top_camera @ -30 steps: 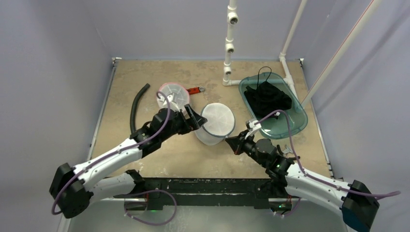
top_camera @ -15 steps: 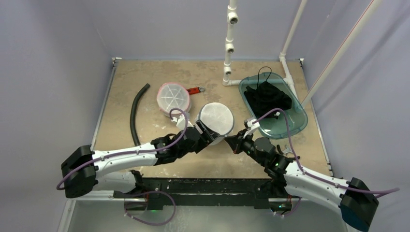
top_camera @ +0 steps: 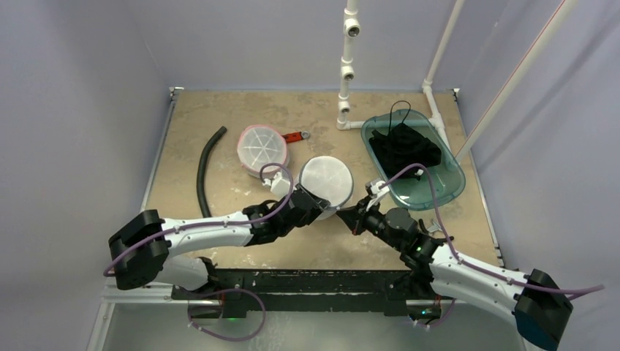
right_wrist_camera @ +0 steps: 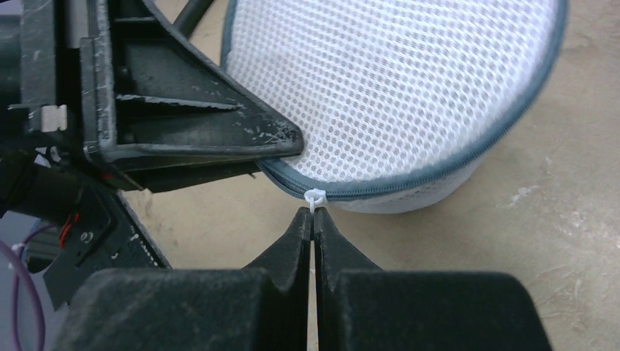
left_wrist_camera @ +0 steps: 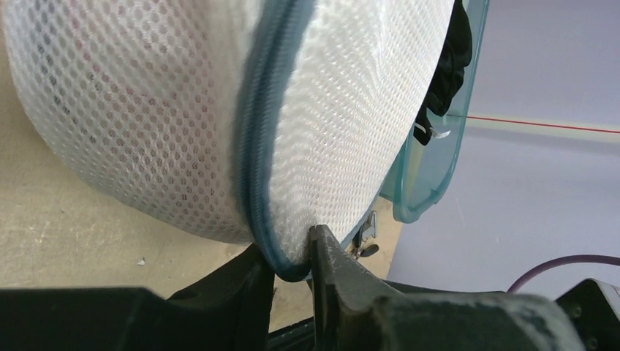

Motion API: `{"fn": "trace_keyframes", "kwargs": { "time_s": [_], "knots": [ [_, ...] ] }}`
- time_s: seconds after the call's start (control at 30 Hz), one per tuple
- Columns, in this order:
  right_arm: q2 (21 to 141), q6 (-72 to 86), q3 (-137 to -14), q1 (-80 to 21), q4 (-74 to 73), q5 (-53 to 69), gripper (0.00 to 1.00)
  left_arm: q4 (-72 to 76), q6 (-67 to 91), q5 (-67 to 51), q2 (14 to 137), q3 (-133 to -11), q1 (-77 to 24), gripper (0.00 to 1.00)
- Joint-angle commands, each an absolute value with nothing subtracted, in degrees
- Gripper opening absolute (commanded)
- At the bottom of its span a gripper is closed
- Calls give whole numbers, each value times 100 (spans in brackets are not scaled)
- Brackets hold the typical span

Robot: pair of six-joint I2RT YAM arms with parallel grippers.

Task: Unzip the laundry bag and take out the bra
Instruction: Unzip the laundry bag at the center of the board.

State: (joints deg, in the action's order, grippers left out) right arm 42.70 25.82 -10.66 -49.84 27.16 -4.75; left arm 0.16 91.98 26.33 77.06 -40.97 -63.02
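- None of the task's two steps is judged to be finished: the laundry bag (top_camera: 327,183), a white mesh drum, rests near the middle of the bench (top_camera: 219,110), and its blue-grey zip (right_wrist_camera: 380,191) is seen shut along all of the rim that shows.
- The bra cannot be made out. A faint pink tinge behind the mesh in the left wrist view may be it, so it is taken to be inside the bag.
- The white zip pull (right_wrist_camera: 314,197) is pinched at the very tips of the right gripper (right_wrist_camera: 313,214), whose jaws are pressed together on it at the bag's near edge.
- The zipped rim is nipped between the jaws of the left gripper (left_wrist_camera: 289,257), just beside the pull, with one jaw on each side of the seam. How firmly it is clamped cannot be told.
- Both holds needed for unzipping are thus judged to be in place. The run of the pull round the rim, the opening of the bag and the lifting out of the bra are all left to be done.
- Further out, a pink-rimmed mesh bag (top_camera: 262,146), a black hose (top_camera: 205,164) and a teal tub (top_camera: 420,191) with a dark garment (top_camera: 402,146) in it are seen. None is touched.
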Motion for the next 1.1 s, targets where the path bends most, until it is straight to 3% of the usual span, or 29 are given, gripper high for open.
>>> {"fn": "trace_keyframes", "kwargs": {
  "time_s": [0.0,0.1,0.13,0.6,1.07],
  "knots": [
    [4094,2405,-1243,-4992,3003,81,0,114,9245,2876,7615,-4187,-6179,16],
    [3896,2428,-1286,-4986,2903,116,0,18,9179,2921,7458,-4130,-6104,1],
    [3847,2437,-1310,-4990,2862,105,0,10,9145,2945,7392,-4104,-6093,0],
    [3789,2863,-1537,-4992,2054,-815,0,-497,8409,2718,6420,-3944,-5589,0],
    [3317,3567,-1359,-4985,1198,-2416,0,199,6426,296,6394,-3878,-4378,0]
  ]
}}
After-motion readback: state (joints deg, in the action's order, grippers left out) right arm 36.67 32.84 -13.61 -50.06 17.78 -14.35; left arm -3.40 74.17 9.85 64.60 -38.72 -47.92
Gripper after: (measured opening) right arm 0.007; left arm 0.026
